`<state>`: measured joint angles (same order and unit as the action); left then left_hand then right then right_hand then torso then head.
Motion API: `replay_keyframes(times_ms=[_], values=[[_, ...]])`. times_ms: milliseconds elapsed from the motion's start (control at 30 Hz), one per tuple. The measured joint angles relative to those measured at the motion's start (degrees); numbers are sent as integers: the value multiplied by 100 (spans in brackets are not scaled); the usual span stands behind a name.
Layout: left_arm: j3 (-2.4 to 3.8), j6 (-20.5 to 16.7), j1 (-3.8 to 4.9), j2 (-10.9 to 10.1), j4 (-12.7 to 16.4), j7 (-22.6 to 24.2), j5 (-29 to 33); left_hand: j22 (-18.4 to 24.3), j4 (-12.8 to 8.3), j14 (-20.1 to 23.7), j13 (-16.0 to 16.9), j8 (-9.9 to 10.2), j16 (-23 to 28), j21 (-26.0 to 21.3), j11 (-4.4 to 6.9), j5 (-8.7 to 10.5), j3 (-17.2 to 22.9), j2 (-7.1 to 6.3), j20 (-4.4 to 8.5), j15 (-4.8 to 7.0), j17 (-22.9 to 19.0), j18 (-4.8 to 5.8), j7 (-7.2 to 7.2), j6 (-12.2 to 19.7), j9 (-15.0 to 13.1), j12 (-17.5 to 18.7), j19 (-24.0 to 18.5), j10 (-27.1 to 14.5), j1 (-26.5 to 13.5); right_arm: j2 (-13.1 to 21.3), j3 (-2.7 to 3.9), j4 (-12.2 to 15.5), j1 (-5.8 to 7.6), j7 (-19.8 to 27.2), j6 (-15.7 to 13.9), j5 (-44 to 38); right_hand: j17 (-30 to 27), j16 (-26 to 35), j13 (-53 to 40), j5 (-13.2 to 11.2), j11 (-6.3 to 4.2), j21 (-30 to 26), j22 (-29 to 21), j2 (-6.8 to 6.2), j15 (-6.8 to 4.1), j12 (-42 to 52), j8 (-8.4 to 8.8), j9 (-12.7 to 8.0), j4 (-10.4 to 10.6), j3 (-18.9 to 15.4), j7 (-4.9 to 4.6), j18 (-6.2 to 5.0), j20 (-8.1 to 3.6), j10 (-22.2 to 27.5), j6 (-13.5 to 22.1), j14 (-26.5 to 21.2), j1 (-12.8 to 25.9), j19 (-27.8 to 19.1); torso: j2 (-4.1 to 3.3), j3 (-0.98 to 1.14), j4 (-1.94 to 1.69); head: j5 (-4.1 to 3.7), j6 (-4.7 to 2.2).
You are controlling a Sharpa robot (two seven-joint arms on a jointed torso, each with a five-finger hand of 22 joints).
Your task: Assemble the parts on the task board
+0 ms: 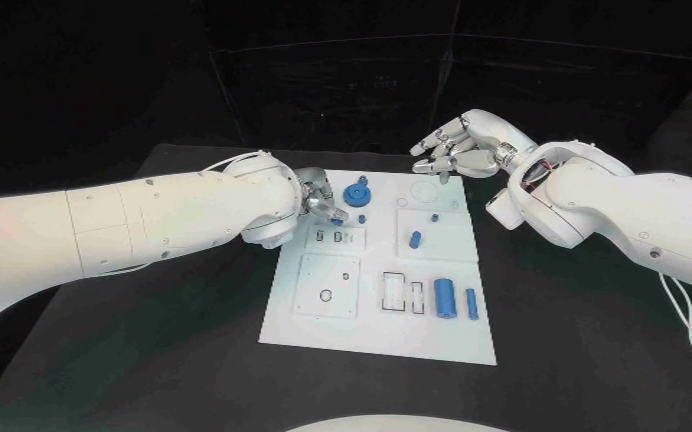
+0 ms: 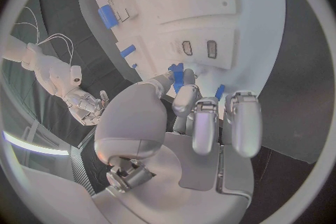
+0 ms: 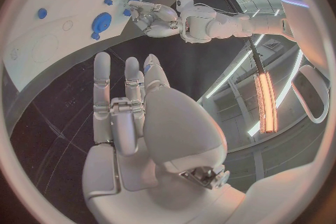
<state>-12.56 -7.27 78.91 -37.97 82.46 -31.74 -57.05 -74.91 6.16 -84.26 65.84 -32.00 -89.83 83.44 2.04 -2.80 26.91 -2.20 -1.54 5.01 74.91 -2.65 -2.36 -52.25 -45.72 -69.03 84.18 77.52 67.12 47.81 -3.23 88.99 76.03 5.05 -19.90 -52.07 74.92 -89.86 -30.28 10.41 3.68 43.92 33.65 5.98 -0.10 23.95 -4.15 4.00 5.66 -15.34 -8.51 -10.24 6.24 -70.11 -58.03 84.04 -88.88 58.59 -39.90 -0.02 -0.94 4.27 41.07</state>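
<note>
The black table carries the white task board at its middle, a tall plate running from 12 to 6 o'clock in the head view. The left arm comes in from 9 o'clock and ends over the board's 11 o'clock corner; the right arm comes from 3 o'clock and stops off the board's 1 o'clock corner. The left hand is low at the board, its fingers closed around a small blue part, which the left wrist view shows pinched at the fingertips just above the white surface. The right hand hangs above the table past the board's far edge, fingers loosely apart and holding nothing. Just beside the left hand, toward 3 o'clock, sits the blue gear, round and flat on the board. The largest loose piece, a blue cylinder, lies near 5 o'clock with its long axis running 12 to 6, a slimmer blue pin parallel beside it; a short blue peg lies nearer the middle. The held part lies directly under the left hand, so that hand is plainly the nearer one; the part is still clear of its seat.
</note>
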Motion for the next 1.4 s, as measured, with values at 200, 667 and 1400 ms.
replay_keyframes(times_ms=[200,667,1400], values=[[-5,12,-52,7,29,-25,-73,0,-1,0,0,5,0,0,0,15,1,0,0,0,0,0,0,-1,-11,0,0,0,0,-24,0,-19,0,0,8,0,0,0,0,0,0,0,0,0,21,0,0,0,0,0,0,0,0,0,0,-21,0,0,-2,-2,0,3,13],[-8,108,-80,23,23,-92,-144,0,8,0,5,3,0,0,-2,16,23,7,0,0,0,0,-8,-8,-17,1,0,-1,7,-40,0,-47,-1,1,20,0,-1,0,0,10,0,0,0,1,20,0,0,0,16,-16,0,0,0,0,0,-21,1,0,-3,2,0,-3,42],[-9,447,-81,51,20,-224,-164,0,15,0,-3,8,0,0,-3,-8,50,7,-1,-1,0,0,-9,-10,-49,1,0,-2,7,-85,-1,-93,-1,6,30,0,-1,762,-1,24,-32,-48,0,66,20,0,0,0,22,-135,0,0,0,32,0,-20,-21,0,-3,4,5,-12,72]])
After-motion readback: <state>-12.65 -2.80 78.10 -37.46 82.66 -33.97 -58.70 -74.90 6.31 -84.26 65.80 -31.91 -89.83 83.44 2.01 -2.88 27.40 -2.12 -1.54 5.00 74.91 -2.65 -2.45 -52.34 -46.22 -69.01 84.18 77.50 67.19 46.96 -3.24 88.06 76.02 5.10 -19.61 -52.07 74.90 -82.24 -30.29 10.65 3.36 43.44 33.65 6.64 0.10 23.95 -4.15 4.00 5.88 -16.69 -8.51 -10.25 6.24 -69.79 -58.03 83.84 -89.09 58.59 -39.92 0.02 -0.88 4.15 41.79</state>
